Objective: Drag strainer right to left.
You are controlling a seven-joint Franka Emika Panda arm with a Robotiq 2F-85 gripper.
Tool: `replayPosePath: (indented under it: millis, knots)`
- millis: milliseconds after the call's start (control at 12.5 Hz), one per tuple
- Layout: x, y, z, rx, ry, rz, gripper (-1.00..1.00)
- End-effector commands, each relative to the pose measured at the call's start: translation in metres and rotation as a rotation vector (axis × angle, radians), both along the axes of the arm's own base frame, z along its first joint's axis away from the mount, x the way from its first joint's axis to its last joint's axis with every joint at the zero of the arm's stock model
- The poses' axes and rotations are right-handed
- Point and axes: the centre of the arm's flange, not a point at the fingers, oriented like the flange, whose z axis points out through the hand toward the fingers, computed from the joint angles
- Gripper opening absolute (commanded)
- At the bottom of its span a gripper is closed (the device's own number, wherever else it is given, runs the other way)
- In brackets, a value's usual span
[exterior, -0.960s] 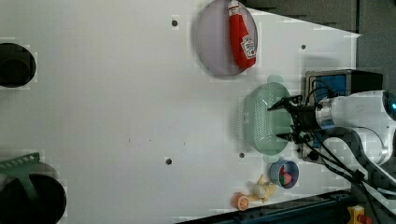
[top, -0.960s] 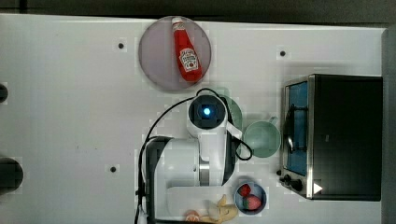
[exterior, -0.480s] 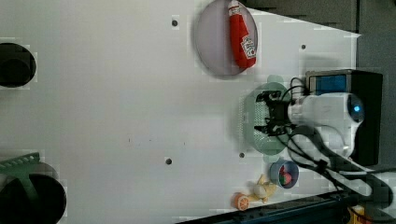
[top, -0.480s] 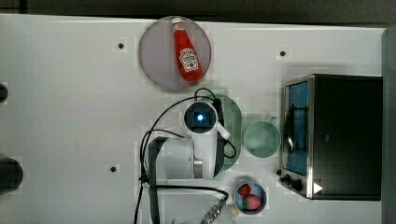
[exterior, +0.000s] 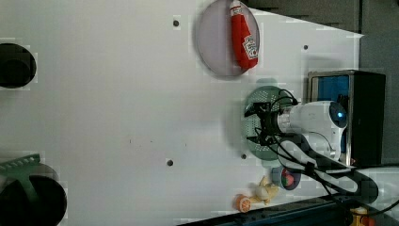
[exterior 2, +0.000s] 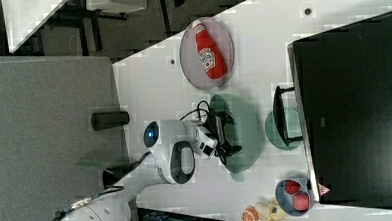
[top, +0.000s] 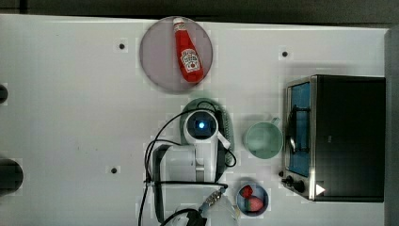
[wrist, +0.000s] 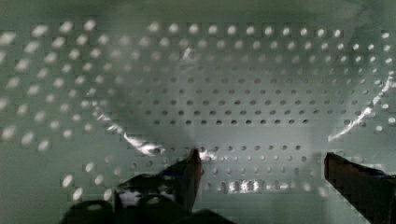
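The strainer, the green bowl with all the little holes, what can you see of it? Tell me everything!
The strainer is a pale mint-green oval bowl that looks like plastic, its inside dotted with rows of small holes. A small tab sticks out from its rim. It sits upright on the white table, between the grey-lilac plate and the green cup. The open gripper reaches down inside it.

One strainer (top: 228, 123), one cup (top: 263, 140), one plate (top: 160, 56), one ketchup bottle (top: 188, 52), one oven (top: 346, 136), perhaps two strawberries (top: 250, 197).

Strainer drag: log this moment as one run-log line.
phase: drag | gripper: open, inside strainer | strainer: beside cup, dragged a little to the left | held: nothing
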Motion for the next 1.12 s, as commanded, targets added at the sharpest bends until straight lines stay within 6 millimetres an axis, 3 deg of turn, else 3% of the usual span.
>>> replayPosePath:
  millis: [80, 400, 1120]
  knots:
    - [0.009, 0.03, 0.013, 0.006, -0.044, -0.014, 1.0]
    - [0.008, 0.062, 0.015, 0.016, -0.046, -0.068, 1.0]
    - [-0.006, 0.182, 0.015, 0.021, -0.048, -0.083, 1.0]
